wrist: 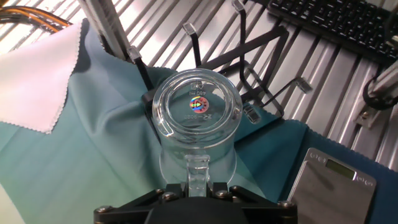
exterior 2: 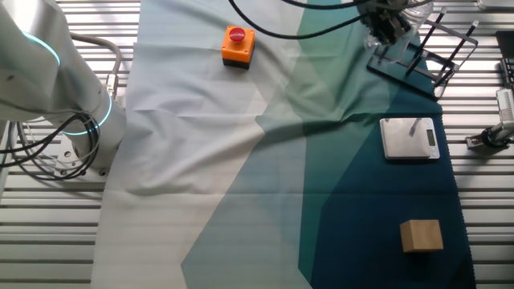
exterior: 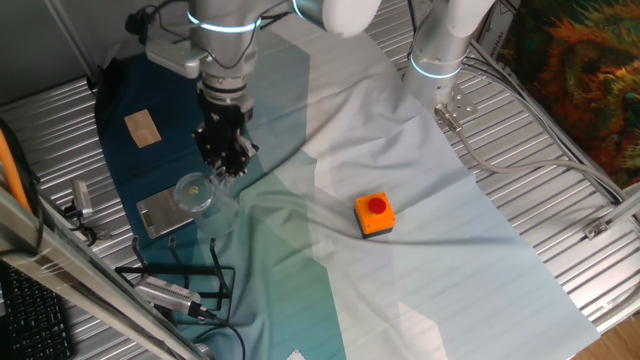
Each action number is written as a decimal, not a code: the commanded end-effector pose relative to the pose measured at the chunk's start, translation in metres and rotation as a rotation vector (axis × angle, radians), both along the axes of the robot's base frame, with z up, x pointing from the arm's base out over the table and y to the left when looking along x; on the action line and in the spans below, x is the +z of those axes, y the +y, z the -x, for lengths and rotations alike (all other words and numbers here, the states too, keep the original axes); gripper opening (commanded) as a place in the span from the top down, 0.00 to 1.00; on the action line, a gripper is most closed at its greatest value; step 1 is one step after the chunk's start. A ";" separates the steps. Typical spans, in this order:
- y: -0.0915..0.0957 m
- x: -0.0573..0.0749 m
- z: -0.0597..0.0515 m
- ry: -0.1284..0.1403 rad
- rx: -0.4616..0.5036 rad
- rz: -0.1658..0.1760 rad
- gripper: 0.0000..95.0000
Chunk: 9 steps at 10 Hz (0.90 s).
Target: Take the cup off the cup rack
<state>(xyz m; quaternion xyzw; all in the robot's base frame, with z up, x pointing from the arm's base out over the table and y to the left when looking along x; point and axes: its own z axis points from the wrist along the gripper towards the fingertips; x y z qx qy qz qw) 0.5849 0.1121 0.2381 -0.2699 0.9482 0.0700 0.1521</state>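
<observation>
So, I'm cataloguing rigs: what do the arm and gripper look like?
The arm is glossy white and silver-grey, with rounded joints ringed by glowing cyan bands. Black cables run along it. The gripper is black, with black jaws in the hand view.

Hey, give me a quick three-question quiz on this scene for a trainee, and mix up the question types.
1. True or false: the button on the orange button box is green.
2. In the hand view, what lies to the lower right of the cup? A) grey scale B) wooden block C) keyboard
3. Fill in: the rods of the cup rack are ____ in colour.
Key: 1 false, it is red; 2 A; 3 black.
</observation>
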 end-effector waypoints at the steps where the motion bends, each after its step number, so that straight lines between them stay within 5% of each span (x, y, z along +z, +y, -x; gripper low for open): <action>1: -0.012 -0.004 0.006 0.007 0.014 0.007 1.00; 5: -0.032 -0.017 0.023 0.025 0.035 0.054 1.00; 9: -0.050 -0.035 0.034 0.071 0.043 0.116 1.00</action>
